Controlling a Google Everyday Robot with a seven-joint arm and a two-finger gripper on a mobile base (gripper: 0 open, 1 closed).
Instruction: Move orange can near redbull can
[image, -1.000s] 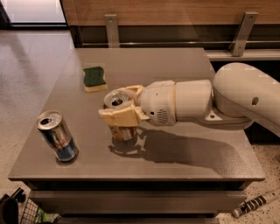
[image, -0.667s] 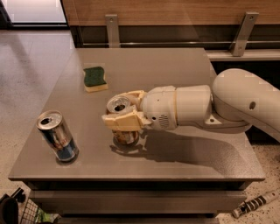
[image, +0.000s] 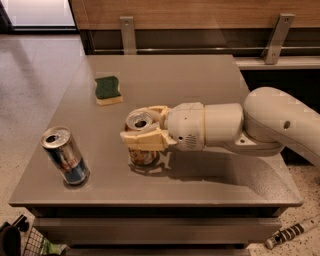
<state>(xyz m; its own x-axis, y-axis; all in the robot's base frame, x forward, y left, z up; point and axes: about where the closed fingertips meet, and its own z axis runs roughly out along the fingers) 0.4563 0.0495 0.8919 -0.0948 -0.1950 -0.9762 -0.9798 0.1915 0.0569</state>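
A: While the gripper (image: 136, 129) is hanging low over the table (image: 210, 75), what is it holding?

B: Its fingers are clasping the orange can (image: 143, 156), which is standing upright between them.

A: And the redbull can (image: 65, 156)?

B: It is standing well apart, out past the gripper's fingertips, nearer the front edge. A green sponge (image: 108, 89) is lying beyond the gripper, toward the far side.

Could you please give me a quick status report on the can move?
Gripper mid-table, shut on small coppery-orange metal can. Tall blue-and-silver can apart at front-left corner. Nothing between them; green sponge behind.
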